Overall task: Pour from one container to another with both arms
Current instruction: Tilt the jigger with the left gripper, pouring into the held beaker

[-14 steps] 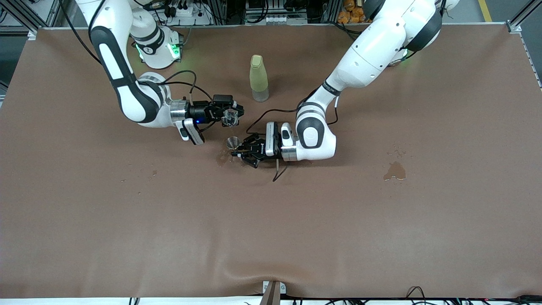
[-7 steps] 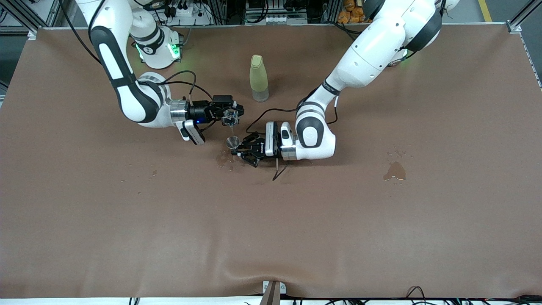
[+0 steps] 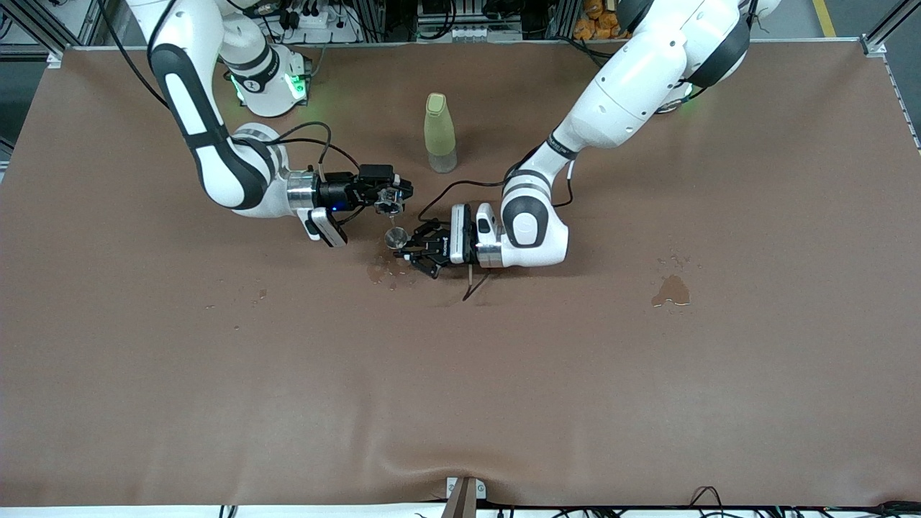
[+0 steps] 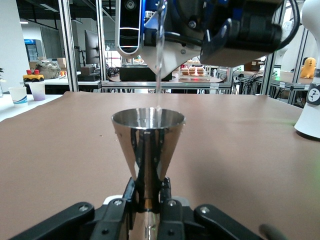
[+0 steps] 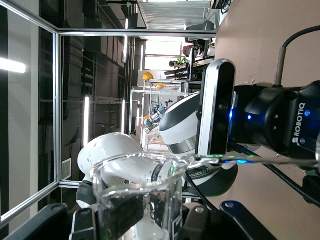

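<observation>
From the front, the right tool (image 3: 392, 194) is pinching the tumbler (image 3: 391, 199), tipping it over the stemmed glass (image 3: 396, 237), which the left tool (image 3: 411, 253) is gripping by the stem near the worktop's (image 3: 504, 374) middle, wet patches (image 3: 379, 271) beside it.

In the left wrist view, a thin stream (image 4: 158, 75) is falling into the stemmed glass (image 4: 147, 145): pouring looks underway.

In the right wrist view, the tumbler (image 5: 135, 192) is lying tilted; emptying and setting down remain.
</observation>
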Tool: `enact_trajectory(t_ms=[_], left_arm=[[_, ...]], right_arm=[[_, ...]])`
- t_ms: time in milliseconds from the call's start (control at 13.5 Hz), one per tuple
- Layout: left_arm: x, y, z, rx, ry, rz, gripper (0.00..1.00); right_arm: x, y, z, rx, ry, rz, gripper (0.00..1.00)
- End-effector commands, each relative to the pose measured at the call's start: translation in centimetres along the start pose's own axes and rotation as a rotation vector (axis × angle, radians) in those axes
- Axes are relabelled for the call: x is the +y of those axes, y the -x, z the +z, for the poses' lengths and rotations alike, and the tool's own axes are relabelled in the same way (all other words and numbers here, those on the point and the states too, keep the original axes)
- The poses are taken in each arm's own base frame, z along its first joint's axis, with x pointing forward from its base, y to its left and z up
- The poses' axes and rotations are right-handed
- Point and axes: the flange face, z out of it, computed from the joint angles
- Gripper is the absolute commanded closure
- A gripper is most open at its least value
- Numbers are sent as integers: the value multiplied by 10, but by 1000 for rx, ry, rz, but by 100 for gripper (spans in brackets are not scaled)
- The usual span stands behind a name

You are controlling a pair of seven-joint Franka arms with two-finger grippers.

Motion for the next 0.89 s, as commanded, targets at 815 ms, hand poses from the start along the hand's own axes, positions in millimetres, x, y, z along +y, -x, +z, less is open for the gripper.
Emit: enact_trajectory(t_ms=[815], left_arm=[[8, -2, 1, 20, -2, -59, 100]], right_arm=[[-13, 1, -1, 8, -14, 180, 100]])
